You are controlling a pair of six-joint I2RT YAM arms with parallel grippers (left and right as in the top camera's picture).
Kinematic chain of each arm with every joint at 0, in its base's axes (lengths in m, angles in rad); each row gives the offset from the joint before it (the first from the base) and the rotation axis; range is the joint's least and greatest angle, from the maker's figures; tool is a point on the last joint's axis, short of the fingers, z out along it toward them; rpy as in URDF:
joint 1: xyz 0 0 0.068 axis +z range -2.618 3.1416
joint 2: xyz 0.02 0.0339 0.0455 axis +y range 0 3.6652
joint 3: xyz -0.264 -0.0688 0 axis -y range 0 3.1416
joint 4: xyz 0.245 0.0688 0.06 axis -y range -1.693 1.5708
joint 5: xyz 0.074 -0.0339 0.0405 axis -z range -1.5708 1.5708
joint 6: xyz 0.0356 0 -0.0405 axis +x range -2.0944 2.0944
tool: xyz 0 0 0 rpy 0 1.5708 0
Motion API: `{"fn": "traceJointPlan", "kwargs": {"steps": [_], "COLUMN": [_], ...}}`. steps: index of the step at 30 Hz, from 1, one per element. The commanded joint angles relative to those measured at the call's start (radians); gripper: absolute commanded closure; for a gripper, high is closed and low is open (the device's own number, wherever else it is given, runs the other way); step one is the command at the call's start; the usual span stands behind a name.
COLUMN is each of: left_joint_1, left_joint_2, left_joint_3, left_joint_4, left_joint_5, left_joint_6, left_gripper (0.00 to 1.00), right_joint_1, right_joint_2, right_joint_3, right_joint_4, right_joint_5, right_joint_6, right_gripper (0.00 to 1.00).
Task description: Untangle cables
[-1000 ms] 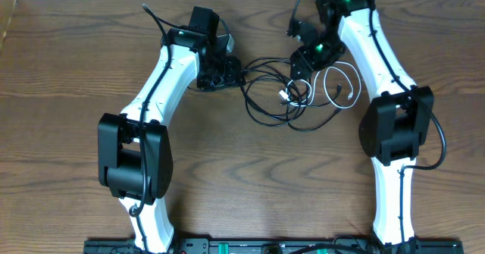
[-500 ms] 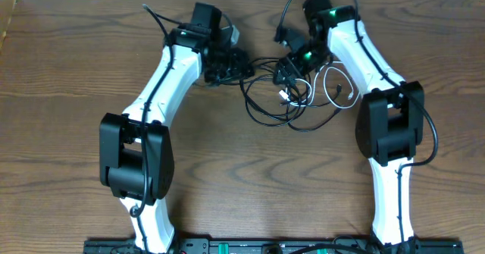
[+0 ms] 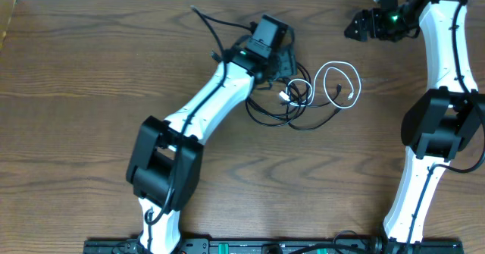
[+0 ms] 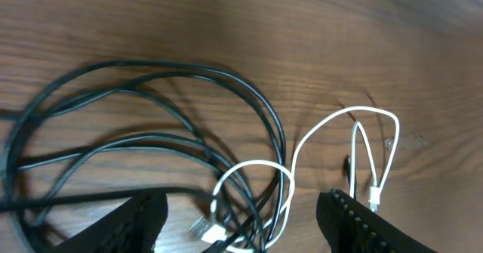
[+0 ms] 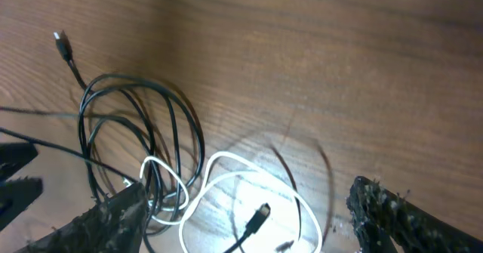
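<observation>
Black and ribbed at the left fingers (image 4: 136, 223): spread wide, gripped nothing, hung low over the cables (image 3: 294, 102) with the tangle framed between both tips. Rough and dark at the right fingers (image 5: 400, 215): spread wide too, empty, well apart at 1 o'clock of the tangle, near the far edge of the tabletop (image 3: 91, 95). Found the tangle itself at about 2 o'clock of the tabletop's middle.

Judged the step as an approach, with no strand picked and the untangling hardly begun. Called, next, for lowering the left fingers onto one strand only, probably the white cable (image 4: 373, 113), and drawing it out toward 3 o'clock, where most of its loop lay clear of the black cables (image 4: 181, 68).

Thin, smooth, round cord throughout: black in several overlapping rings, white in one open ring plus a narrow hairpin, with a small white plug (image 4: 202, 226) buried at the crossing. Matte wood grain underneath.
</observation>
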Motion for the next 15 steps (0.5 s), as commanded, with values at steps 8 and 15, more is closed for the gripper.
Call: {"fn": "traceJointPlan", "kwargs": {"steps": [8,15], "left_joint_1": [-0.045,-0.045], "left_joint_2": [0.143,0.144], "left_joint_3": [-0.002,-0.002], "left_joint_4": [-0.025,-0.02], "left_joint_5": [-0.065,-0.08], "left_joint_6": [-0.108,-0.108], "left_gripper": [0.37,0.57], "right_joint_1": [0.008,0.015], "right_joint_2": [-0.006,-0.006], "right_joint_3": [-0.008,-0.01], "right_joint_4": [-0.018,-0.018], "right_joint_5": [-0.017,-0.017], "right_joint_6": [0.014,0.014], "right_gripper": [0.16,0.16]}}
